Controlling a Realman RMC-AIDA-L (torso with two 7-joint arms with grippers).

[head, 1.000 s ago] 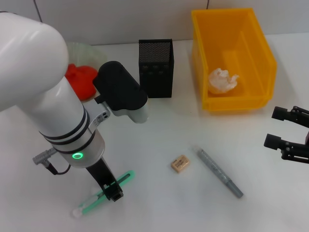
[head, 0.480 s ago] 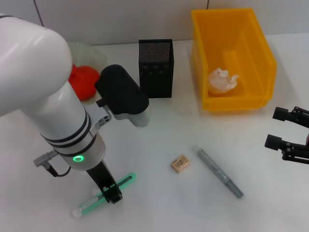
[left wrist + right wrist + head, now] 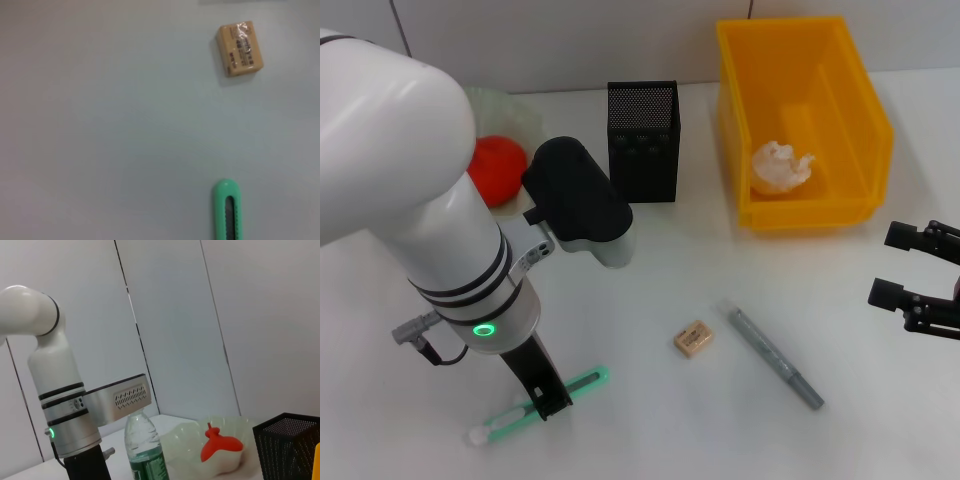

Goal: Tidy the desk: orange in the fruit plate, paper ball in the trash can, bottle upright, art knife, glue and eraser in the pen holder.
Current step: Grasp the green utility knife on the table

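Left pincer [image 3: 548, 402] down on art knife [image 3: 582, 383] | jaws hidden

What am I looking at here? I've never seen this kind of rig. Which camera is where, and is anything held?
A two-armed robot is tidying a desk. The head view looks down; each wrist has a camera too. The left gripper is down at the green art knife, grip unclear. The right gripper waits open. An eraser and grey glue pen lie loose. The paper ball sits in the yellow bin; the orange in the plate. The bottle stands upright, by the plate.
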